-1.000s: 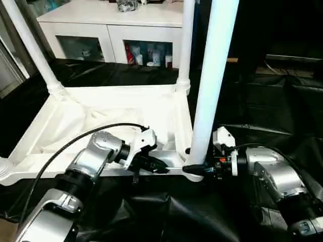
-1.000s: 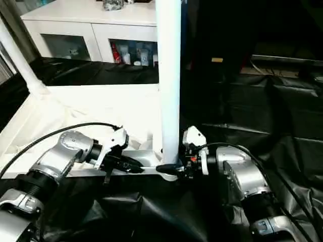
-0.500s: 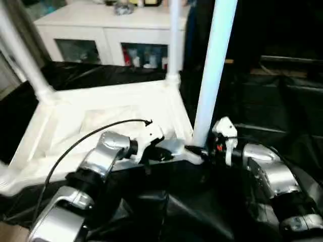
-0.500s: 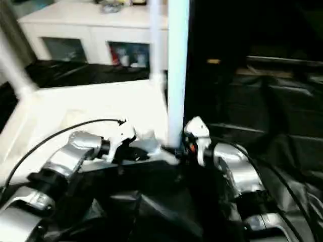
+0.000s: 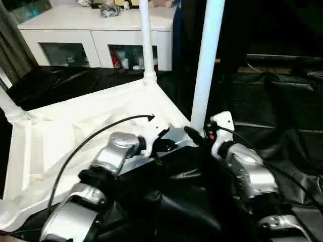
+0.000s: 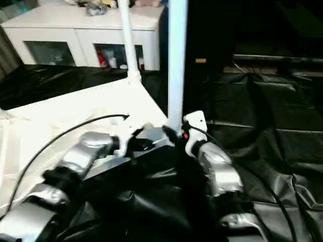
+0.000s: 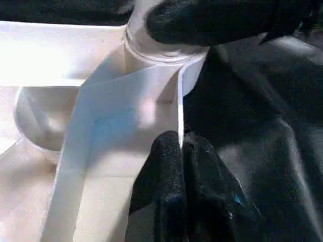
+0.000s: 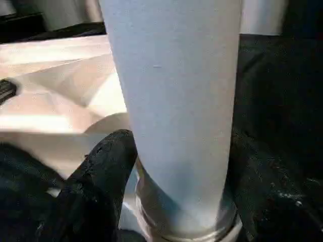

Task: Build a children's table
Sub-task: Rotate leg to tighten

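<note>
The two eye views look down from the head over both arms at the children's table [image 5: 75, 131]. Each wrist view sits very close to the same corner leg [image 8: 176, 116].

A shiny, crinkly black plastic sheet [image 5: 282, 106] covers the floor. The small white plastic children's table [image 5: 75, 136] lies upside down right on this sheet, its ribbed underside facing up and its round white legs [image 5: 204, 65] standing up from the corners.
</note>
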Robot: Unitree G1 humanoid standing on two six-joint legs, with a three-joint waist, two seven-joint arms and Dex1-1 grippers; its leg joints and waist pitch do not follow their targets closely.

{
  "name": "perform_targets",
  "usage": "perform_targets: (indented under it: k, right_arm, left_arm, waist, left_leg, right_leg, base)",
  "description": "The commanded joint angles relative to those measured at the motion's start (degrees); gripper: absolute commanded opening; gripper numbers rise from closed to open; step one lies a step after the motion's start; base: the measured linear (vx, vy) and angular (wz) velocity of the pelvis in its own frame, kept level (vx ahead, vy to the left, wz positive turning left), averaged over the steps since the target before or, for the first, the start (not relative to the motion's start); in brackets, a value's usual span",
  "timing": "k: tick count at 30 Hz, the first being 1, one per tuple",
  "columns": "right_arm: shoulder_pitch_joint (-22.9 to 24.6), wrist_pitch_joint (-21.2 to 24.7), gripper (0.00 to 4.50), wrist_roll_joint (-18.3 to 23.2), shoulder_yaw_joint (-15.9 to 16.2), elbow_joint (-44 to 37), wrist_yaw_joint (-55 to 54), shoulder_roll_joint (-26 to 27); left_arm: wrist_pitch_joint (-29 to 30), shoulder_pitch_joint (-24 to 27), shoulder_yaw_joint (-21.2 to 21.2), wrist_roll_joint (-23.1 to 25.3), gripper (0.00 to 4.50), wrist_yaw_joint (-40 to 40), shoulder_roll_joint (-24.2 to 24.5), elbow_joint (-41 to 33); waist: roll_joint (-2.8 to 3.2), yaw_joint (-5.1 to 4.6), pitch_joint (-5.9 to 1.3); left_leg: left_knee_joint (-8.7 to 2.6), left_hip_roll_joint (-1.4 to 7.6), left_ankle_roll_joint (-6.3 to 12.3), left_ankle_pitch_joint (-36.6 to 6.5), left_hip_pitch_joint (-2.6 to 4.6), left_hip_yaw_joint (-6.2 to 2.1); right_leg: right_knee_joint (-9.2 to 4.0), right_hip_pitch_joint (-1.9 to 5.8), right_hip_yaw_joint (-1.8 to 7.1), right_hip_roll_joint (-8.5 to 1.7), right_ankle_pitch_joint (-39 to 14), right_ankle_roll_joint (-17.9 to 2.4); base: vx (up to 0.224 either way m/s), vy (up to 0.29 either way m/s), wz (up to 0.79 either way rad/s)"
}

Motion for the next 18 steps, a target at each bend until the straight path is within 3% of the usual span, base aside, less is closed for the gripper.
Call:
perform_targets:
  k: [1,3,4,6,8,10,13,18]
  right_arm:
    - [1.4,3.1,2.99,1.4,8.1,-1.1,9.9,1.5]
    - [3.3,5.0,2.99,3.3,10.0,-5.6,18.9,-4.1]
    - [3.6,5.6,2.99,3.6,10.5,-6.6,21.1,-5.7]
    - [4.0,6.1,2.99,3.9,11.1,-7.6,23.5,-7.6]
    - [4.2,7.0,2.99,4.0,11.3,-8.5,27.3,-10.3]
    - [4.0,7.8,2.99,3.5,11.2,-8.8,30.1,-12.5]
    - [3.5,8.0,2.99,3.1,11.2,-8.9,31.2,-13.7]
    - [3.2,8.0,2.84,3.0,12.2,-9.0,31.7,-14.2]
  left_arm:
    - [-2.2,-0.9,-1.7,-2.5,0.00,-4.4,-1.3,-4.2]
    - [-3.3,0.0,-3.2,-2.3,0.00,-9.2,1.8,-6.3]
    - [-3.2,0.2,-3.4,-2.5,0.00,-10.8,2.7,-7.0]
    - [-2.9,0.5,-3.7,-2.9,0.00,-12.9,3.8,-7.9]
    - [-2.2,0.7,-4.3,-2.9,0.00,-15.9,5.7,-8.8]
    - [-1.6,0.9,-4.8,-2.7,0.00,-18.9,7.6,-9.5]
    - [-1.8,1.2,-5.2,-2.5,0.00,-20.7,9.1,-9.8]
    - [-1.5,1.3,-5.3,-2.8,0.00,-21.6,10.0,-10.4]
  waist:
    - [-0.50,0.53,-3.33]
    - [-0.37,0.78,-3.49]
    - [-0.56,1.20,-3.66]
    - [-0.28,1.36,-3.63]
    - [-0.49,1.78,-3.66]
    - [-0.26,2.46,-3.48]
    - [-0.25,2.54,-3.34]
    - [-0.42,2.65,-3.39]
  left_leg:
    - [-4.42,3.49,2.76,-18.4,0.81,-1.90]
    - [-4.25,3.63,3.69,-16.3,0.72,-1.93]
    - [-3.90,3.70,4.67,-14.7,0.89,-1.68]
    - [-3.80,3.74,5.53,-13.2,0.72,-1.56]
    - [-3.77,3.76,5.21,-13.2,0.85,-1.56]
    - [-3.91,3.94,4.43,-14.3,1.14,-1.52]
    - [-4.21,4.03,2.67,-16.6,1.32,-1.58]
    - [-4.23,3.96,1.92,-16.7,1.24,-1.62]
  right_leg:
    - [-4.03,2.34,2.79,-3.95,-14.2,-11.6]
    - [-3.74,2.46,2.68,-4.03,-11.8,-12.5]
    - [-3.32,2.43,2.76,-3.89,-9.5,-13.0]
    - [-3.12,2.26,2.72,-3.97,-7.9,-14.0]
    - [-3.18,2.29,2.66,-4.01,-9.4,-14.0]
    - [-3.42,2.00,2.82,-4.01,-12.1,-13.5]
    - [-3.50,1.84,2.92,-3.97,-14.2,-13.2]
    - [-3.38,1.92,3.03,-4.10,-13.2,-13.4]
  base:
    - [0.000,0.000,0.00]
    - [0.000,0.000,0.00]
    - [0.000,0.000,0.00]
    - [0.000,0.000,0.00]
    - [0.000,0.000,0.00]
    - [0.000,0.000,0.00]
    - [0.000,0.000,0.00]
    - [0.000,0.000,0.00]
